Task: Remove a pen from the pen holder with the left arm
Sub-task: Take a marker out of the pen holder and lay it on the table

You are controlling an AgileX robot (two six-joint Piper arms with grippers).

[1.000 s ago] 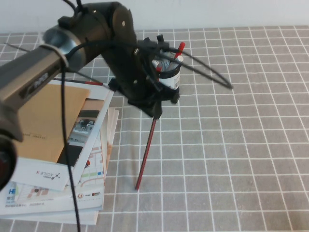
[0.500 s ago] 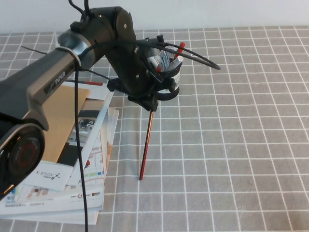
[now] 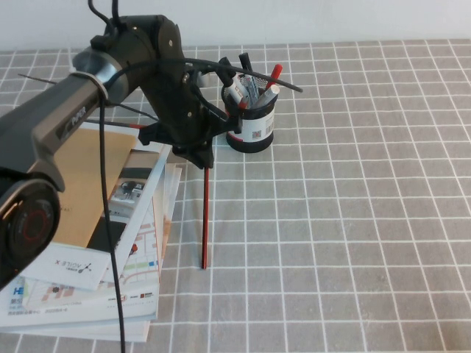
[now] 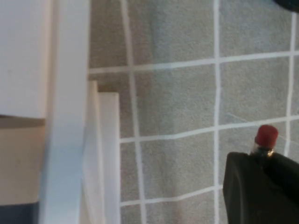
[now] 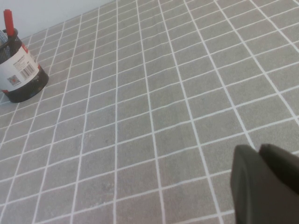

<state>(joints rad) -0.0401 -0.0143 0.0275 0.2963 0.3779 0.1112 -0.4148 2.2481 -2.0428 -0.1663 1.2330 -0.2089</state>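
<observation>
Left gripper (image 3: 205, 159) was closed on a red pen (image 3: 206, 220), pinching it near its upper end. In the left wrist view, the pen's red cap (image 4: 266, 135) poked out just past the dark fingers (image 4: 247, 186), which pressed against it from both sides.

- The pen hung almost straight down below the gripper, clear of the pen holder. Its lower tip was down by the checked table cloth (image 3: 353, 220). Could not tell whether the tip touched the cloth.
- The pen holder (image 3: 252, 129), a black cup with a white label, stood upright just beside the gripper, on its right and a little farther from the robot. It was not touching the held pen.
- Several other pens (image 3: 254, 82) stood in the cup, one of them red-capped and leaning outward.
- A stack of books and papers (image 3: 88, 243) lay to the gripper's left and nearer the robot. The stack's edge was near the hanging pen. Its white page edges (image 4: 105, 154) showed in the left wrist view beside the cloth.

Right gripper (image 5: 260, 161) hovered over open cloth, well apart from the left gripper. Its two fingers were pressed together with nothing between them. From its camera the pen holder (image 5: 21, 74) sat far off.
</observation>
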